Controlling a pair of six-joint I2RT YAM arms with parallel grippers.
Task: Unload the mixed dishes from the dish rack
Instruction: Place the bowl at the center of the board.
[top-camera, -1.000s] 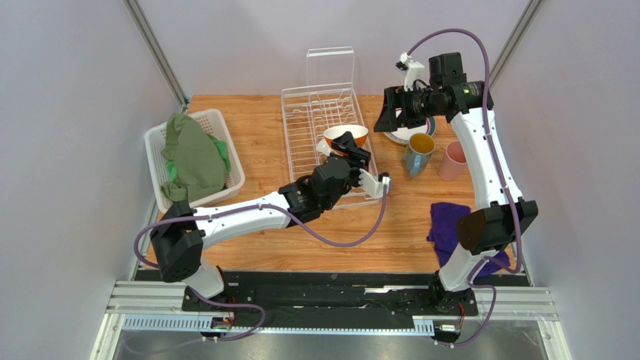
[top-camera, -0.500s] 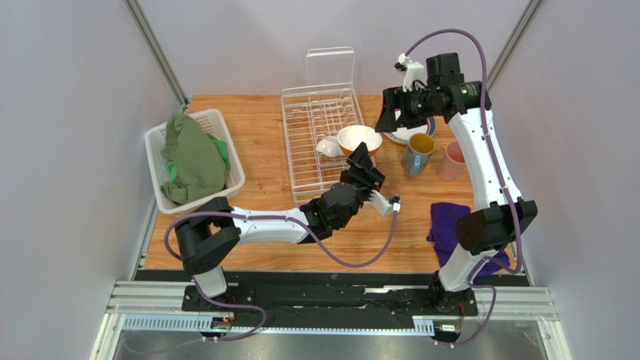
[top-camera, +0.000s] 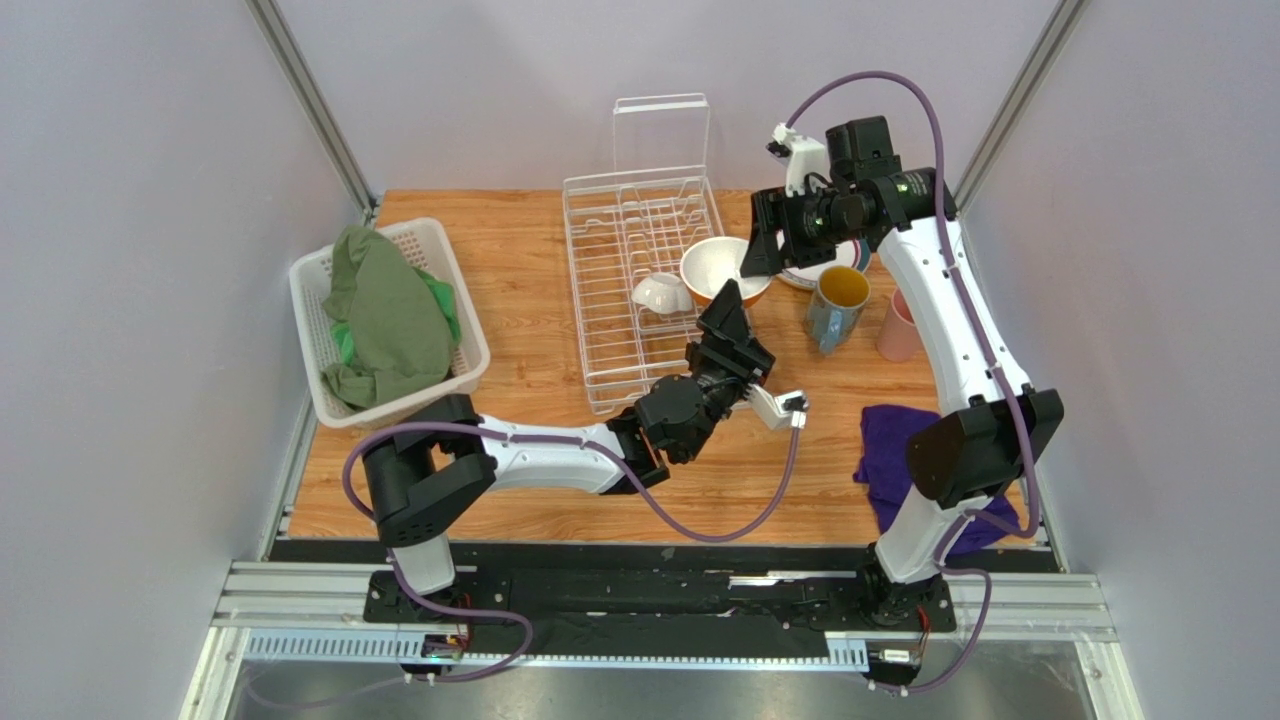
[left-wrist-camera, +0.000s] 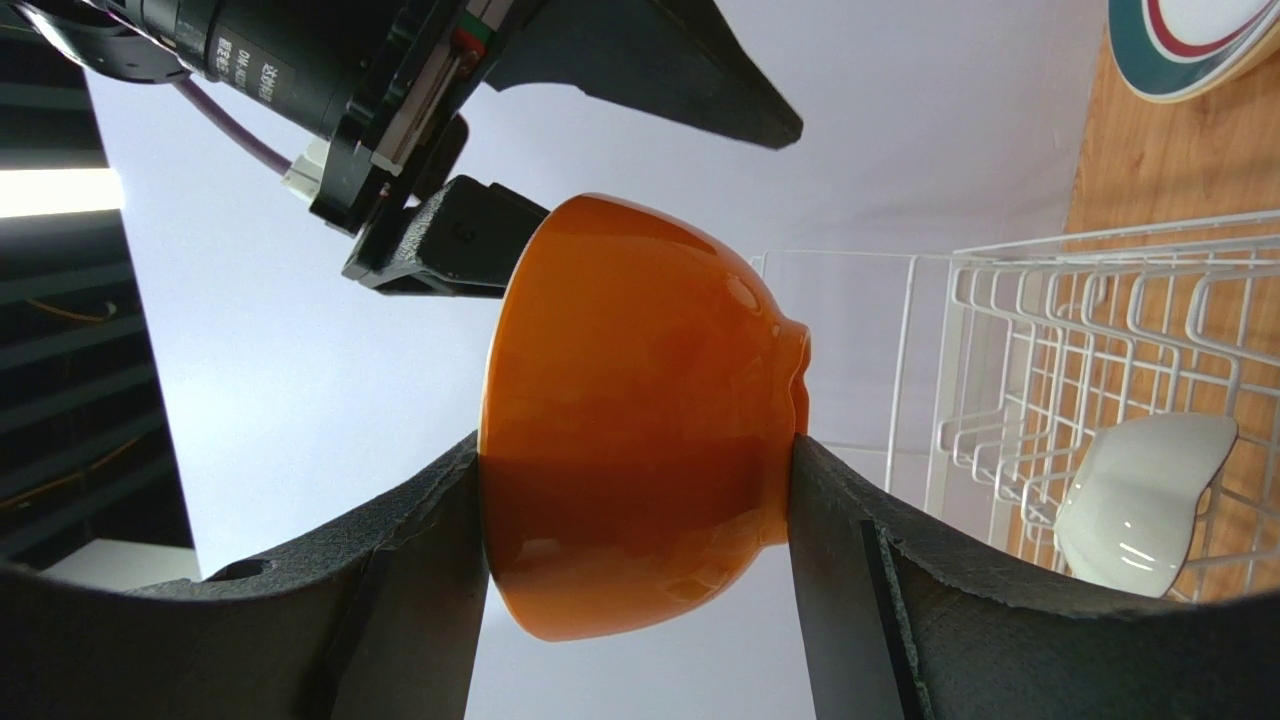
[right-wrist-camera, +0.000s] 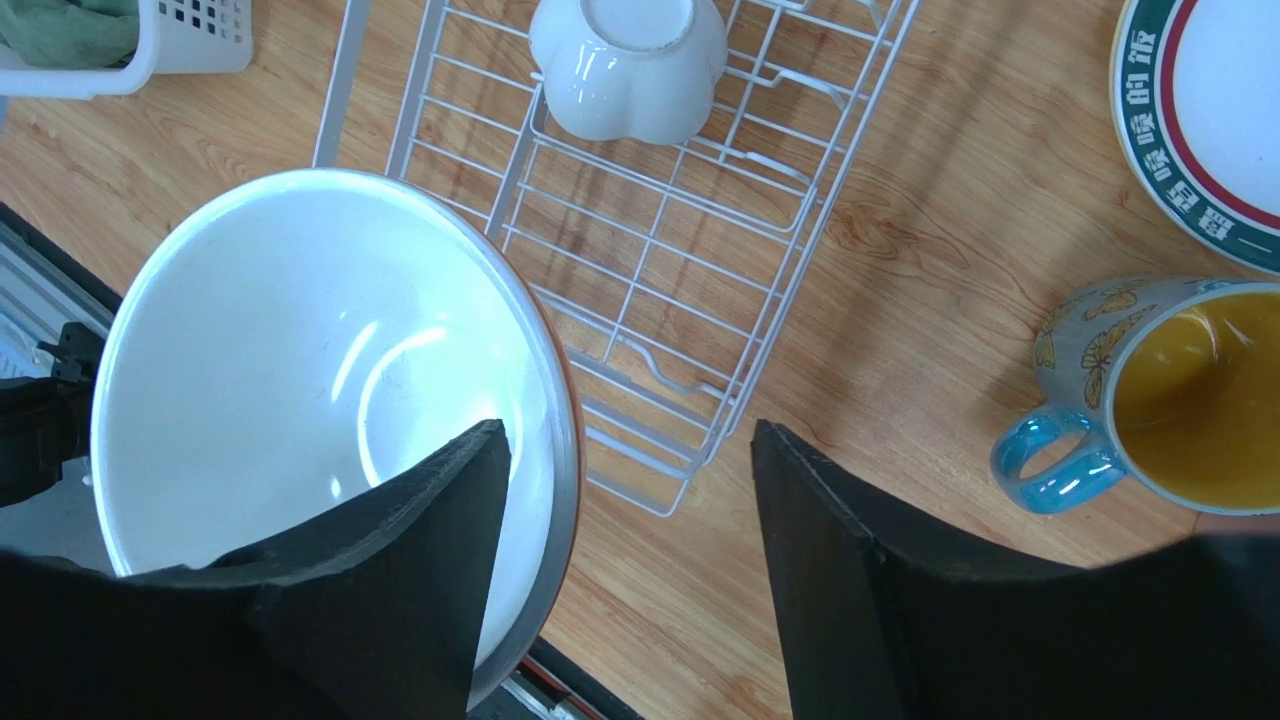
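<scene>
Orange bowl (left-wrist-camera: 639, 420): gripped by left tool (left-wrist-camera: 636, 450), raised over right edge of dish rack (top-camera: 639, 225). Right tool (right-wrist-camera: 628, 435): wide, empty. Out, right of rack: plate (right-wrist-camera: 1202, 120), mug (right-wrist-camera: 1172, 390), pink cup (top-camera: 902, 326). In rack: small white cup (right-wrist-camera: 628, 60).

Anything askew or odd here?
No: the small white cup sits upside down on the dish rack wires. The orange bowl is clamped in the left end effector. No spill or damage visible.

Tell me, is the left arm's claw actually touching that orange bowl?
Touching. The left wrist view shows both fingers of the left gripper pressed against opposite sides of the orange bowl, with no gap at either side.
</scene>
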